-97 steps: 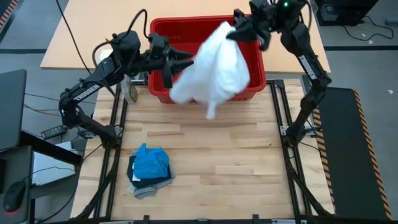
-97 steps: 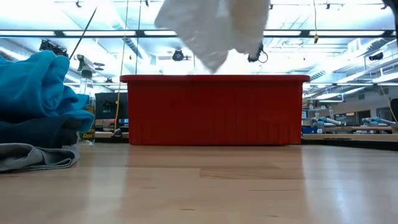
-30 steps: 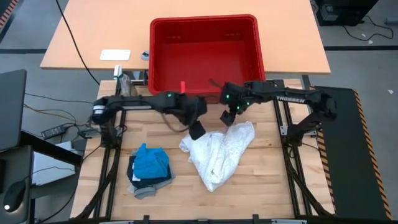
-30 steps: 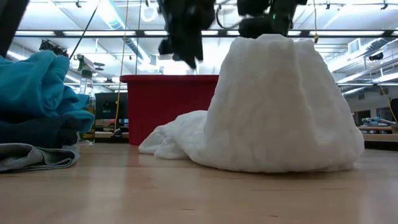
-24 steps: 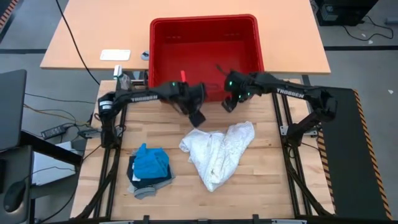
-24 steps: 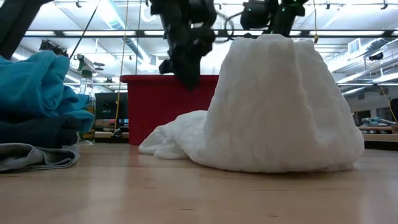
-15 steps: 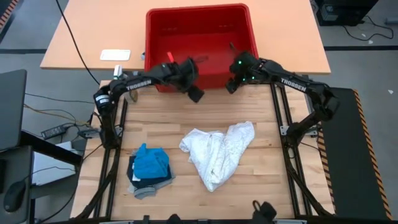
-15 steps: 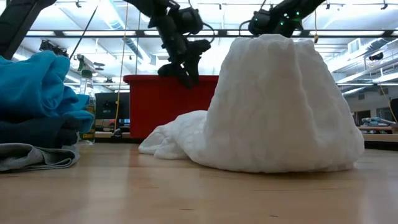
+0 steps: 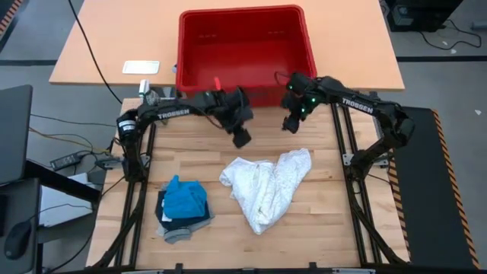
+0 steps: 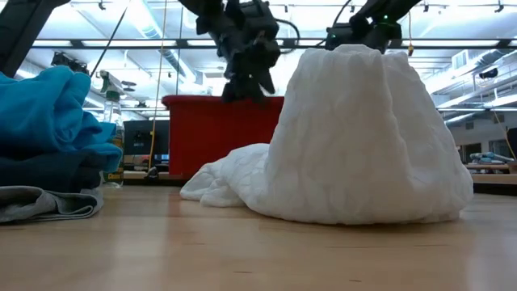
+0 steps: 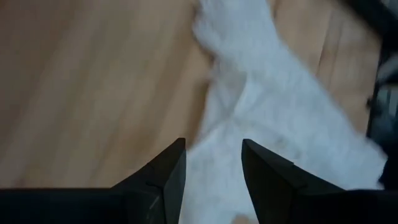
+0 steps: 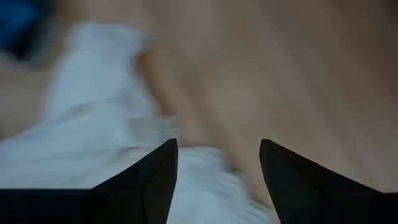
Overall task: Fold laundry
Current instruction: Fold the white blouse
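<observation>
While the red basket (image 9: 241, 49) stands with nothing visible inside, the white cloth (image 9: 266, 183) lies crumpled on the table (image 9: 319, 221) in front of it. Between basket and cloth, the left gripper (image 9: 241, 137) and right gripper (image 9: 291, 125) hover with fingers apart, holding nothing. Left of the cloth, the bright blue garment (image 9: 185, 199) tops a small pile.

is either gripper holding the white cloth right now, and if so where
No, nothing is held. The left gripper and right gripper both hang open and empty above the table, apart from the white cloth, which lies crumpled on the wood.

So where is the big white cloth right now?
In the high view the white cloth lies crumpled mid-table, right of the stacked blue garment and in front of the red basket.
</observation>
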